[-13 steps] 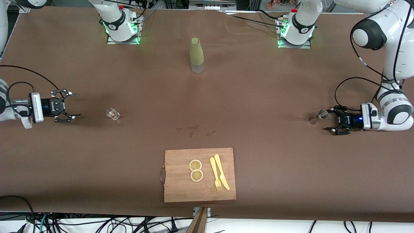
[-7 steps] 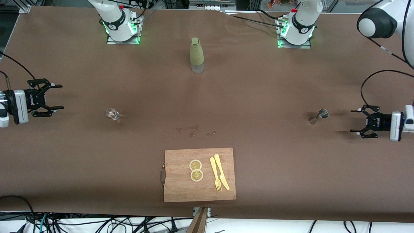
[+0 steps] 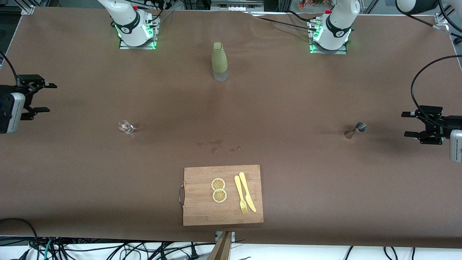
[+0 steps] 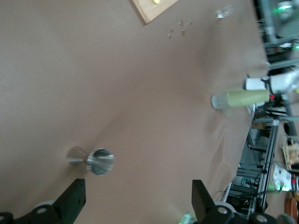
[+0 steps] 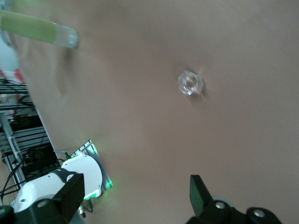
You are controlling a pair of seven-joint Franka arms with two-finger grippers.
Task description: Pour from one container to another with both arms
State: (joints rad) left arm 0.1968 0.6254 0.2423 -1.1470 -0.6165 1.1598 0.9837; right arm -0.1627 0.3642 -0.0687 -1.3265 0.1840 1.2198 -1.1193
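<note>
**Both hands empty, cup and jigger standing alone on desk**

We see the glass cup (image 3: 125, 126) upright on the desk (image 3: 288, 94) toward the right arm's end, nothing touching it. The steel jigger (image 3: 355, 130) stands toward the left arm's end, also free. Both sit about level w/ each other, farther from the front camera than the cutting board (image 3: 202, 213).

Left hand (image 3: 415, 124) hovers over the desk edge at its own end, well apart from the jigger, fingers spread, nothing between them. Right hand (image 3: 42, 97) is over the desk edge at its end, well apart from the cup, fingers spread too, empty. Left wrist view shows the jigger (image 4: 91, 159) ahead of the open fingers; right wrist view shows the cup (image 5: 190, 83) farther off.

Handling, our read: cup is thin glass, light, slick, breakable, so take it across the mid wall w/ gentle squeeze, not the rim. Jigger is stiff metal, light, tips easily on its small base; the narrow waist looks like the best spot, fingers seat there and won't slide.

Also there: green bottle (image 3: 219, 61) near the bases, small wet spots (image 3: 216, 146) mid desk, lemon slices (image 3: 218, 190), fork (image 3: 240, 195) and knife (image 3: 247, 192) on the board.
</note>
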